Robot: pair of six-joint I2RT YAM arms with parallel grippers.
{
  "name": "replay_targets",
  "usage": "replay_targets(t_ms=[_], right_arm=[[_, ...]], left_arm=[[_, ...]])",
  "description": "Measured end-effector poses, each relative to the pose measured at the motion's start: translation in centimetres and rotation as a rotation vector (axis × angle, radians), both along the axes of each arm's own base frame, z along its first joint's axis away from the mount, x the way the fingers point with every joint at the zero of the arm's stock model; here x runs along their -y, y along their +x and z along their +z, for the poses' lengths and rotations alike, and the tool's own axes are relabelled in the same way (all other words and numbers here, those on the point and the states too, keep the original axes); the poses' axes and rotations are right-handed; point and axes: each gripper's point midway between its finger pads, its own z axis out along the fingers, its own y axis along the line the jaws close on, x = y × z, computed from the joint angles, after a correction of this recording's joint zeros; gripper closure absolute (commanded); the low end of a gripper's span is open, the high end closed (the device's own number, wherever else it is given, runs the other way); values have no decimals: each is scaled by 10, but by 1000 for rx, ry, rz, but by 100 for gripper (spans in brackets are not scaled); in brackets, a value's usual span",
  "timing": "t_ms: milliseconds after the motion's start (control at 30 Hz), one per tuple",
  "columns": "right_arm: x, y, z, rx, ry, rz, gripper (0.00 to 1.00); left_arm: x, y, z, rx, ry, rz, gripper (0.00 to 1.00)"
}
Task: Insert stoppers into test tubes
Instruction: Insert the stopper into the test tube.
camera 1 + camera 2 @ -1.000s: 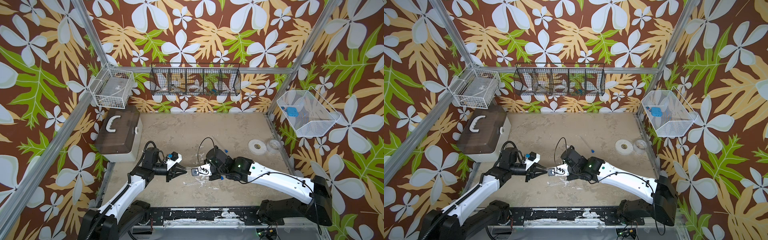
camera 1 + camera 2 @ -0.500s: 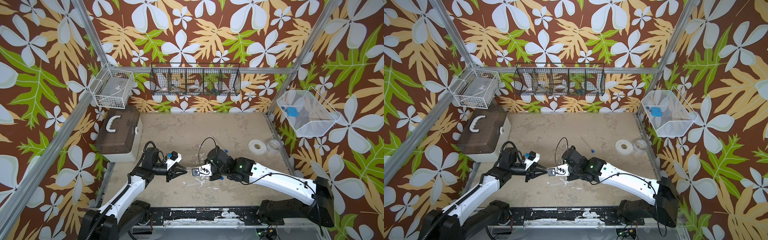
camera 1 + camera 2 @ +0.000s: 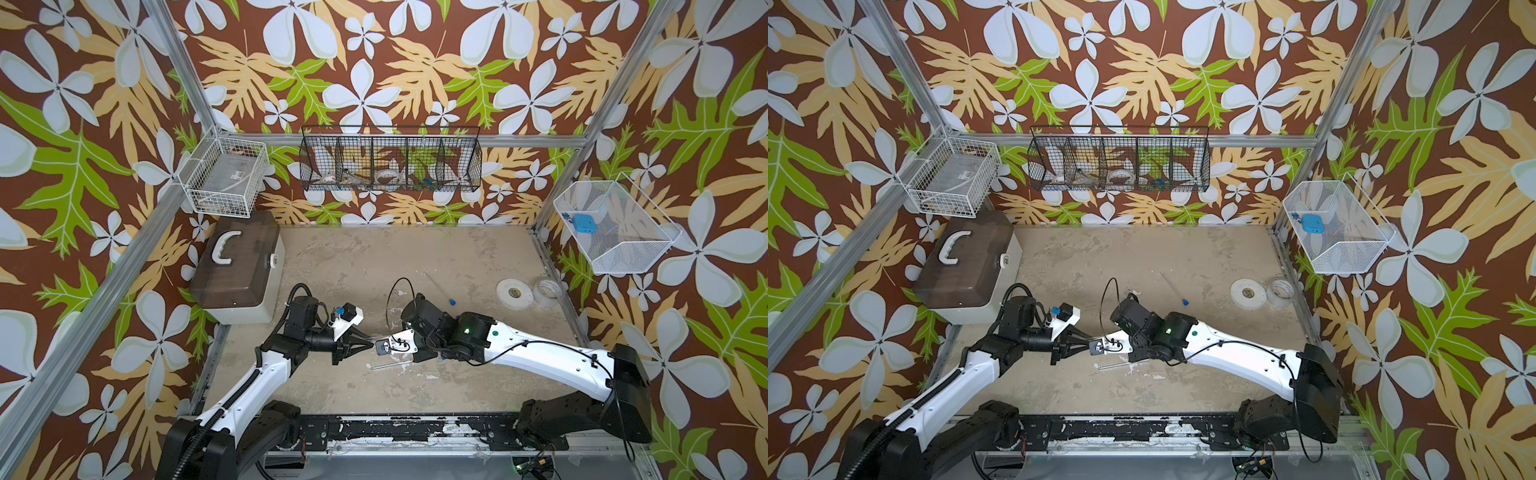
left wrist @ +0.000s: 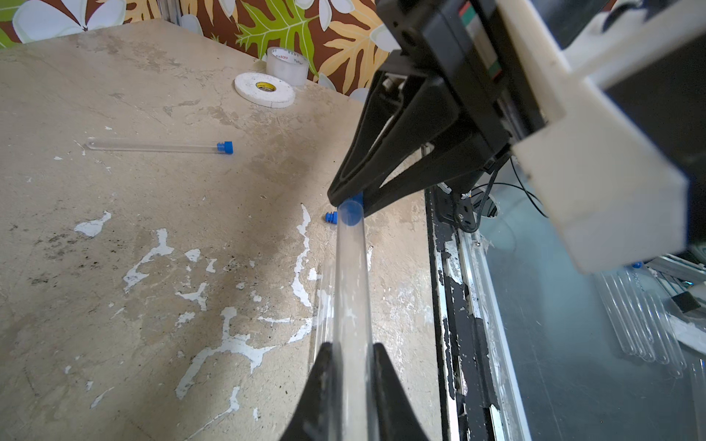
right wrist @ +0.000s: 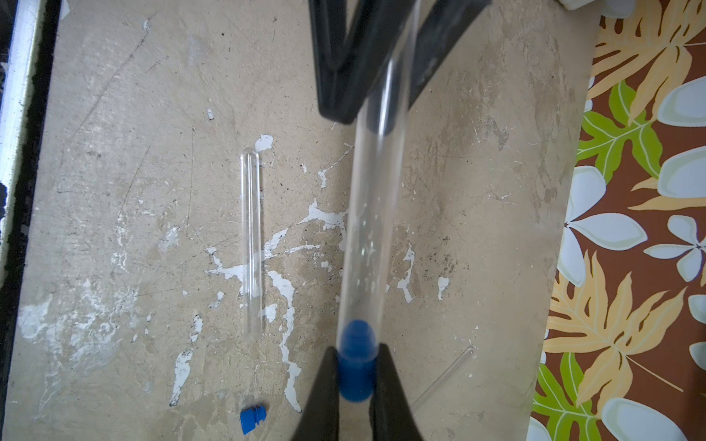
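Top views, arms: the left gripper and the right arm meet nose to nose above the front half of the worn beige desk, midway between its side edges; the right arm's fingers are hidden from here
Top views, capped tube: a slender clear capped test tube, with a seated bright-blue stopper in one end, lies flat between the desk's centre and right edge
Top views, bare tube: a slender clear bare test tube lies flat just toward the front edge from where the arms meet
Top views, tape: a flat white tape roll and a clear tape roll sit near the right edge
Left wrist, left gripper: its black fingers are pressed onto a slender clear held test tube, which is off the desk and aimed at the right gripper
Left wrist, stoppers: a small bright-blue pinched stopper sits at that tube's far end; a small bright-blue loose stopper lies on the desk below it
Right wrist, right gripper: its fingers squeeze the pinched stopper, whose rounded nose looks to be inside the held test tube's mouth
Right wrist, desk: the bare test tube lies alongside; the loose stopper sits off its open end, not touching
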Motion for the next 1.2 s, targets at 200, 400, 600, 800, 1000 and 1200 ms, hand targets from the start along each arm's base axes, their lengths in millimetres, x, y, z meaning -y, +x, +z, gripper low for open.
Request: replay_targets(t_ms=[200,400,600,800,1000,1200], right_arm=[[-16,-6,9,-2,81,46,58],[-4,-7,24,-26,195,11,40],[25,-7,53,-86,379,-95,32],[44,-4,83,-202,620,-198,33],[42,-3,104,-372,825,-257,39],[36,10,114,-587,915,-289,50]], left_arm=[[3,-1,6,28,-18,-19,100],[-1,3,20,60,-58,-4,100],[-8,10,33,50,-103,38,100],[-13,21,47,13,-150,86,100],[-13,27,66,-29,-214,114,100],[-12,23,73,-76,-268,102,100]])
